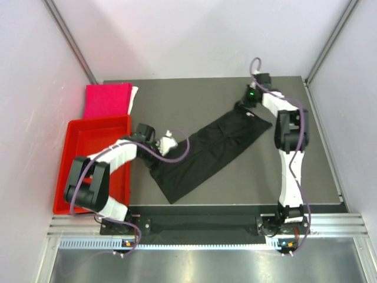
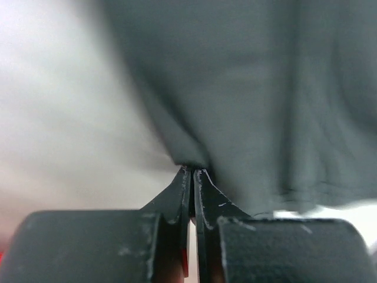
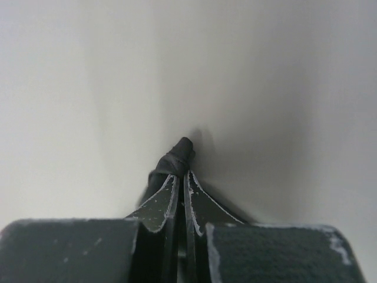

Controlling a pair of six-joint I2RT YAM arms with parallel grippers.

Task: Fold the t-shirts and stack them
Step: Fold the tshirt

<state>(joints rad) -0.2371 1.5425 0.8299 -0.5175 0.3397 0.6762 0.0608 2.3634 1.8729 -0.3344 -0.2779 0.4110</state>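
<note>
The left pincer point(image 2: 192, 171) and right pincer point(image 3: 184, 174) each clamp an end of the black shirt point(image 1: 206, 150). The right's bite seems thin, so lift evenly and keep it taut.

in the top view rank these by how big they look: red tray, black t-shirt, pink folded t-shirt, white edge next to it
red tray and black t-shirt: about alike, and the left arm covers part of the tray, so unranked
pink folded t-shirt
white edge beside it, a thin sliver
</note>
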